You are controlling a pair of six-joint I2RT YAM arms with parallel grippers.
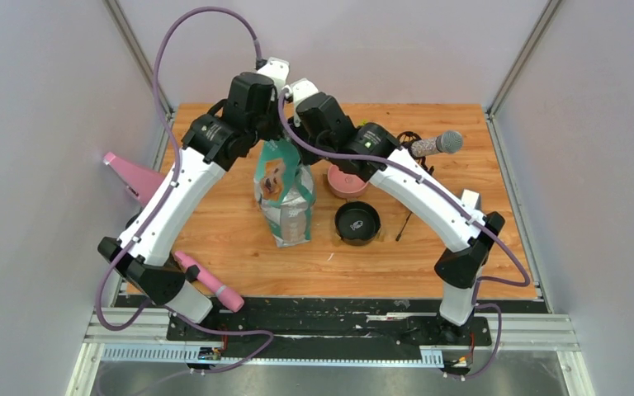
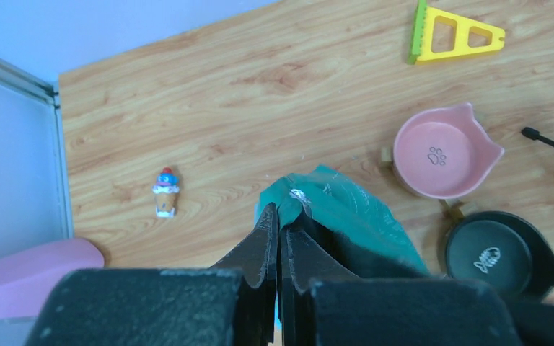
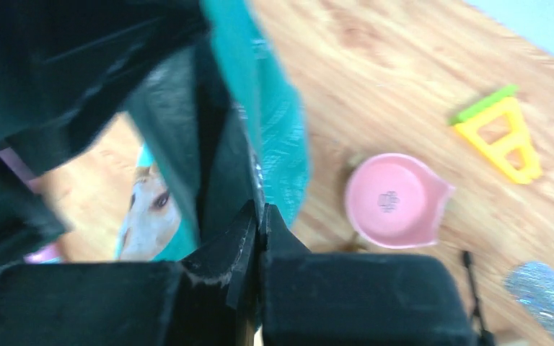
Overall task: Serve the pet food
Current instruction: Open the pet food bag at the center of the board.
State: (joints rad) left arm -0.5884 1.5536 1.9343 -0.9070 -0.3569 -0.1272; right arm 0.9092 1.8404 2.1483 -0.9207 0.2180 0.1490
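my left claw [image 2: 280, 218] and right claw [image 3: 258, 216] each pinch the upright bag [image 1: 283, 198] at its top, i judge to pull it open.

- A light wooden counter [image 1: 215, 239] with visible grain fills the middle of the top view.
- Plain pale lilac-grey walls [image 1: 33, 124] enclose it on three sides.
- Slim metal posts [image 1: 136, 49] stand at the back corners.
- A ridged metal rail [image 1: 297, 356] crosses the near edge.
- The light is soft and even.

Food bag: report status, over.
Both pinched shut on the bag top: left gripper, right gripper. Bag upright, no food showing. Pink bowl and black bowl empty, beside bag, unobstructed.
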